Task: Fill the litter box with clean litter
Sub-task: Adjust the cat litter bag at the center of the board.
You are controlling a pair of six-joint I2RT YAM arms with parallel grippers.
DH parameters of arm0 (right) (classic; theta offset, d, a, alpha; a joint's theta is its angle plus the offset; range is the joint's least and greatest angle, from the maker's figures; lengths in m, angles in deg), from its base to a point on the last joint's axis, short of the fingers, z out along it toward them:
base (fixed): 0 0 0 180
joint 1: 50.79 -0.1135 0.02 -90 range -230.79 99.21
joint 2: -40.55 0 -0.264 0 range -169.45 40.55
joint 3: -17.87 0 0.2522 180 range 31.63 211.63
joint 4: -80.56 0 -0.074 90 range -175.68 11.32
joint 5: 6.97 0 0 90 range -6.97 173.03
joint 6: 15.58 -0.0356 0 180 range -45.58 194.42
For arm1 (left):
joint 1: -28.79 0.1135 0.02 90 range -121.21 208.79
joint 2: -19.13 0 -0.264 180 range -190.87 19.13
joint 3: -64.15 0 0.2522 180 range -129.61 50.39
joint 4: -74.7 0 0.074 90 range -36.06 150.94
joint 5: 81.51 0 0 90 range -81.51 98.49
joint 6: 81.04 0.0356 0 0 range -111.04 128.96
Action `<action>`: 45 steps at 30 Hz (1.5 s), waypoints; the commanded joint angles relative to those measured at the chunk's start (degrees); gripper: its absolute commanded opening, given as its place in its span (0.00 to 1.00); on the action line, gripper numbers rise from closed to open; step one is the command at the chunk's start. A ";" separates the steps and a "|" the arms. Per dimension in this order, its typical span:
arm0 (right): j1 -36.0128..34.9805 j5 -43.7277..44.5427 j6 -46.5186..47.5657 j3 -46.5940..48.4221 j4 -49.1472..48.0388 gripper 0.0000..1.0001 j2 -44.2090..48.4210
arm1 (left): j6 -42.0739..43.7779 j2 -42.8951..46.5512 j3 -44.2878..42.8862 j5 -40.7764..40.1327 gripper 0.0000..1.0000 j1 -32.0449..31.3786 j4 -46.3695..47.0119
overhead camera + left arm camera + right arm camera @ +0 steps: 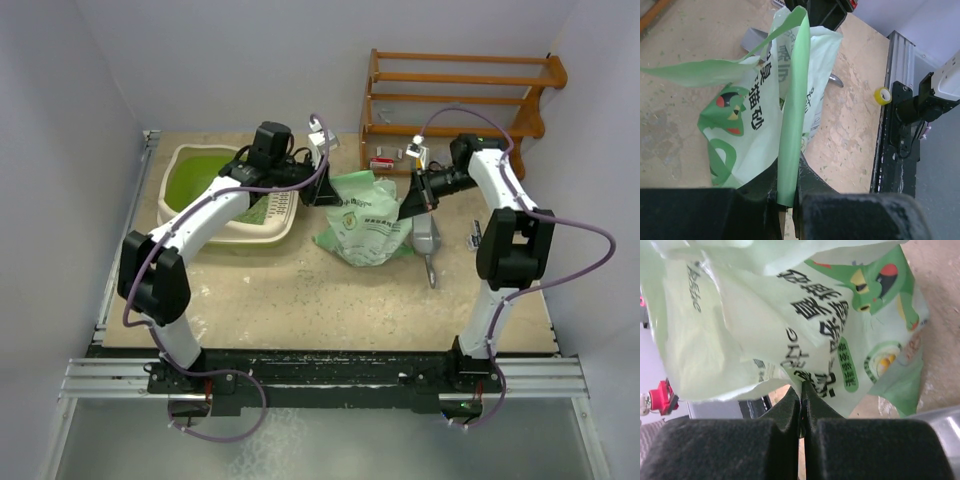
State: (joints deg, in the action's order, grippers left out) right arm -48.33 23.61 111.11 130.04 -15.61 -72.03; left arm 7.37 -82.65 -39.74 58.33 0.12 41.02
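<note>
Top external view: the litter box (190, 215) sits on the table (300, 300) in the upper left of the frame, well clear of the arm bases. Its inside is lime green; this is probably the litter (195, 185), though single pellets cannot be made out at this range. A pale green printed bag (365, 230) stands at the centre of the frame, just right of the box. The left gripper (322, 192) is at the bag's upper left edge and the right gripper (408, 208) at its upper right edge. A grey scoop (428, 245) lies touching the bag's right side. A wooden rack (460, 95) stands in the upper right.

Left wrist view: the fingers (760, 197) are clamped on a folded green strip of the bag's edge, which runs up the middle of the frame. A yellow tape roll (883, 95) lies at right.

Right wrist view: the fingers (785, 412) are pressed together, pinching the bag's lower edge at centre. A red object (662, 395) shows at the left edge.
</note>
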 commanded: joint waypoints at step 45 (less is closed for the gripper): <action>11.50 10.88 -23.57 -12.89 -33.42 0.53 36.96 | -14.08 30.46 33.95 -33.39 0.79 0.54 43.88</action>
State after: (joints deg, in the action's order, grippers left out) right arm -35.11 29.43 105.97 123.22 -20.75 -40.62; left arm -2.64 -57.12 -11.54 24.39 0.36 67.59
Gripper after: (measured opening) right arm 0.371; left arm 0.787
